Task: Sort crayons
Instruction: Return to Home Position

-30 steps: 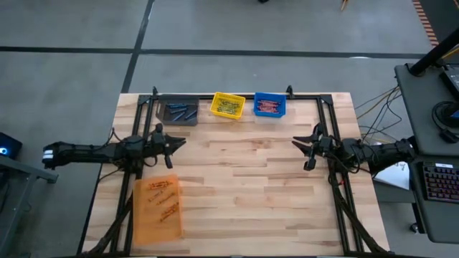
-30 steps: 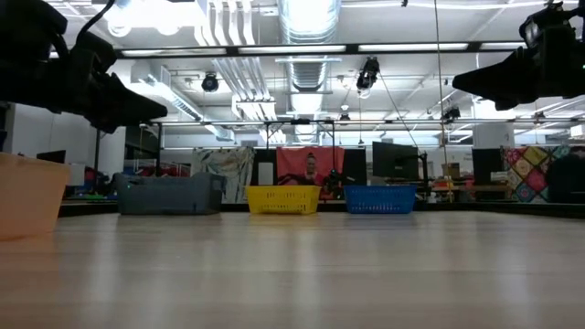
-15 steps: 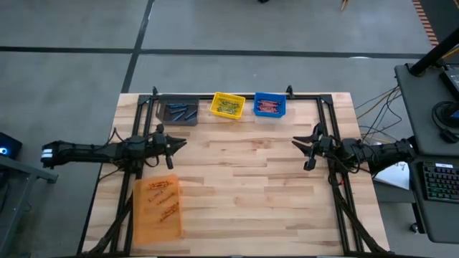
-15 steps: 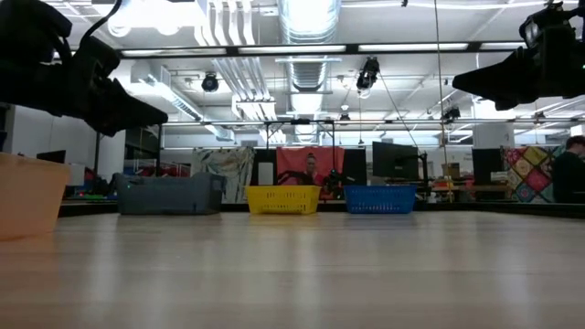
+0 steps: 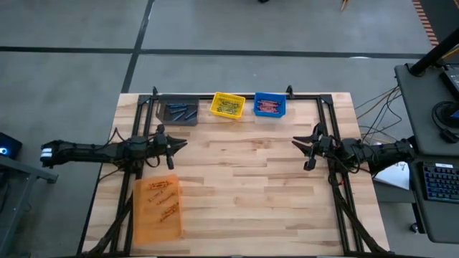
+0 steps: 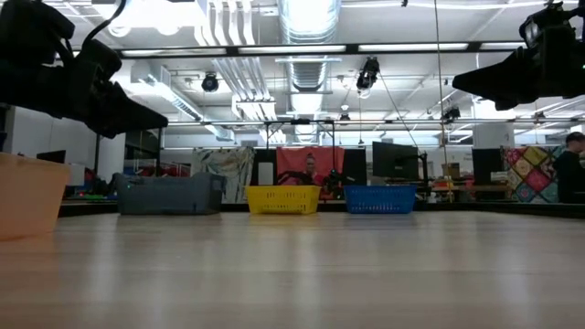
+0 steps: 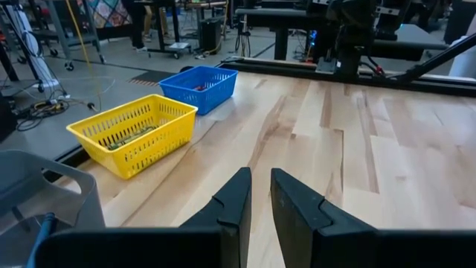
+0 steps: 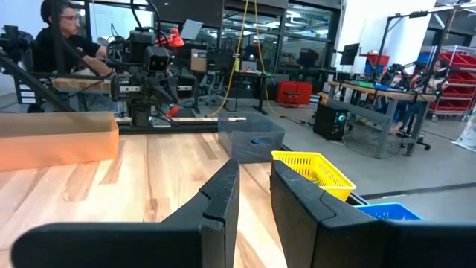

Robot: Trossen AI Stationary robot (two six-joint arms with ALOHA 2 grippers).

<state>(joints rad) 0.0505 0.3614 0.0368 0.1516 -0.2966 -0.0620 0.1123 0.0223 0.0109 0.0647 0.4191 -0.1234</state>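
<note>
High view, clock directions taken from the table (image 5: 244, 193) centre. The left hand (image 5: 176, 144) hangs at 9 o'clock and the right hand (image 5: 305, 147) at 3 o'clock, each with its fingers narrowed to a slit and holding nothing. Blue crayons (image 5: 181, 111) lie in the grey bin (image 5: 181, 123) at 11 o'clock, yellow-green crayons (image 5: 228, 107) in the yellow bin (image 5: 228, 95) at 12, red crayons (image 5: 267, 107) in the blue bin (image 5: 270, 95) at 1, and orange crayons (image 5: 163, 197) in the orange bin (image 5: 154, 229) at 8.
</note>
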